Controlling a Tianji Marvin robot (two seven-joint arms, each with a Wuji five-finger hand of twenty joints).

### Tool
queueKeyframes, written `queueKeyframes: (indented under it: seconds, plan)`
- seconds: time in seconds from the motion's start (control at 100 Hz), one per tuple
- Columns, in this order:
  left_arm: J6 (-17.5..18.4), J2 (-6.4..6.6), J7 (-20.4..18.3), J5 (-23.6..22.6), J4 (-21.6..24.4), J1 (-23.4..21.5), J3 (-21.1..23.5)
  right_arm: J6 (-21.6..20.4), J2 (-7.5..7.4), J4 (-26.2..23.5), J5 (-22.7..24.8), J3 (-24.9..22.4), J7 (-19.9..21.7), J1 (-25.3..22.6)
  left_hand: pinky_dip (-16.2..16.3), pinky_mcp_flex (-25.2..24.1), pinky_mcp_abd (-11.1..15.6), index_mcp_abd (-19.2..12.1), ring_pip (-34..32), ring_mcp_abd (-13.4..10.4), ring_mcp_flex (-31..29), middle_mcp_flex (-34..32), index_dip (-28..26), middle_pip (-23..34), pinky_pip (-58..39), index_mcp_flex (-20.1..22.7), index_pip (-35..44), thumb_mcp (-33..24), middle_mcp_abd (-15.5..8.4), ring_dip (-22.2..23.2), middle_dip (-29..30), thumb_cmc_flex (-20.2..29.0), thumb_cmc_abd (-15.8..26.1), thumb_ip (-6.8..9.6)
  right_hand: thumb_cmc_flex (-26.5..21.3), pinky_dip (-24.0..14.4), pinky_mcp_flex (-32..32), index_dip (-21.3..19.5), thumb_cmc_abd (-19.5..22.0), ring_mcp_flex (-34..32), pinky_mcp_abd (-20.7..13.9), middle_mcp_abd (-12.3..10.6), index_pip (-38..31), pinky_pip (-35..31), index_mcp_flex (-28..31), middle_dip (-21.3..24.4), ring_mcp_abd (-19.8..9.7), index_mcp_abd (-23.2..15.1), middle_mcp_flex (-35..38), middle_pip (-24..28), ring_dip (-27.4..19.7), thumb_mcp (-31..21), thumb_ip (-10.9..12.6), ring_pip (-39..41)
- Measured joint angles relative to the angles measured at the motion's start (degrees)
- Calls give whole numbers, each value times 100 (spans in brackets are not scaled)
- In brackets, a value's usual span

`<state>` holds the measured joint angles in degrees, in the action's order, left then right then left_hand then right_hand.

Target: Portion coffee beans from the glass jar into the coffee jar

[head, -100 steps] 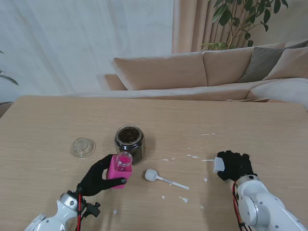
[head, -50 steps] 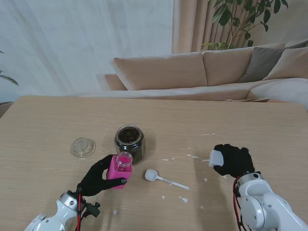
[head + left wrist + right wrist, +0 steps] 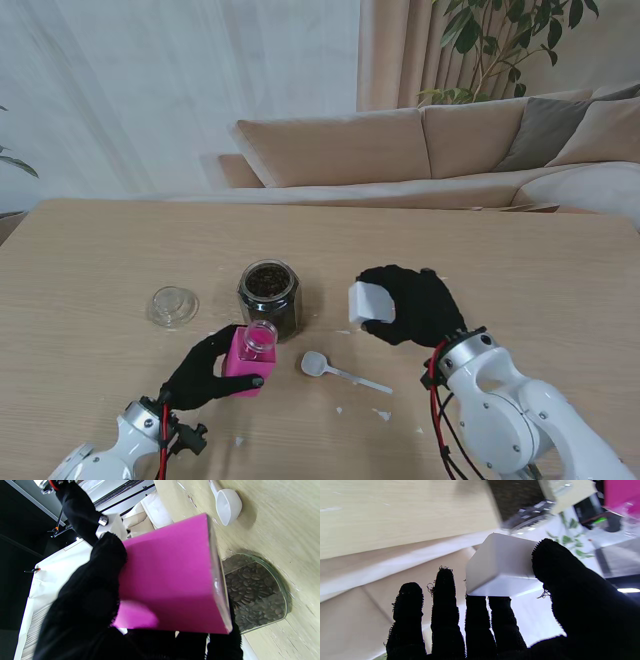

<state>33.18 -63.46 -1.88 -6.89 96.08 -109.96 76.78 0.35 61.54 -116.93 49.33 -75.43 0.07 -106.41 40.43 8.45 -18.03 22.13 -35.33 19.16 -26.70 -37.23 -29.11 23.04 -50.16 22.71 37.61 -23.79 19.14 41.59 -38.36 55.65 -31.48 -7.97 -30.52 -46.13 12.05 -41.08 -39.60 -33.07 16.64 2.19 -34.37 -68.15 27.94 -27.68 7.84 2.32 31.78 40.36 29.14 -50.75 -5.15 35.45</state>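
Two black-gloved hands are at work over the tabletop (image 3: 90, 270). The left hand (image 3: 205, 368) is wrapped around the pink coffee jar (image 3: 248, 357), which sits just at six o'clock of the glass jar (image 3: 269, 297) full of beans. The right hand (image 3: 412, 303), raised at about three o'clock from that jar, pinches a white rectangular lid (image 3: 369, 302) between thumb and fingers. A white scoop (image 3: 340, 371) lies between the hands, and a clear glass lid (image 3: 173, 305) rests at nine o'clock. White flecks dot the wood, too small to identify. Its wrist view is blurred beyond the lid.
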Motion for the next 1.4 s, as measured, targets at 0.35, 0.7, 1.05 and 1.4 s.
queueKeyframes:
  seconds: [0.35, 0.7, 1.05, 1.4]
  plan:
    - [298, 38, -46, -64, -170, 105, -71, -318, -13, -105, -842, 845, 486, 824, 0, 71, 0, 0, 0, 0, 0, 0, 0, 0, -70, 0, 0, 0, 0, 0, 0, 0, 0, 0, 0, -57, 27, 5, -1, -53, 26, 5, 0, 0, 3, 0, 0, 3, 13, -4, 5, 1, 0, 0]
    - [367, 42, -54, -115, -250, 174, -96, -333, -111, -27, -1779, 1433, 1284, 1440, 0, 72, -1, 0, 0, 0, 0, 0, 0, 0, -73, 0, 0, 3, 0, 0, 0, 0, 0, 0, -66, -126, 27, 67, -3, -53, 35, 27, 0, 0, 4, -38, 0, 18, 17, -66, 61, 70, 0, -1]
    - [415, 63, -116, -84, -255, 172, -89, -359, -115, 177, -1453, 1742, 1294, 1708, 0, 73, -1, 0, 0, 0, 0, 0, 0, 0, -73, 0, 0, 5, 0, 0, 0, 0, 0, 0, -68, -186, 27, 69, -3, -53, 35, 28, 0, -1, 4, -49, 0, 18, 17, -66, 83, 78, -1, -1]
    - [441, 66, -118, -69, -257, 169, -81, -421, -129, 291, -1449, 1921, 1346, 1794, 0, 92, -1, 0, 0, 0, 0, 0, 0, 0, -74, 0, 0, 28, 0, 0, 0, 0, 0, 0, -68, -197, 27, 82, -2, -53, 35, 35, 0, -61, 58, -65, 0, 24, 80, -66, 90, 159, -2, -1]
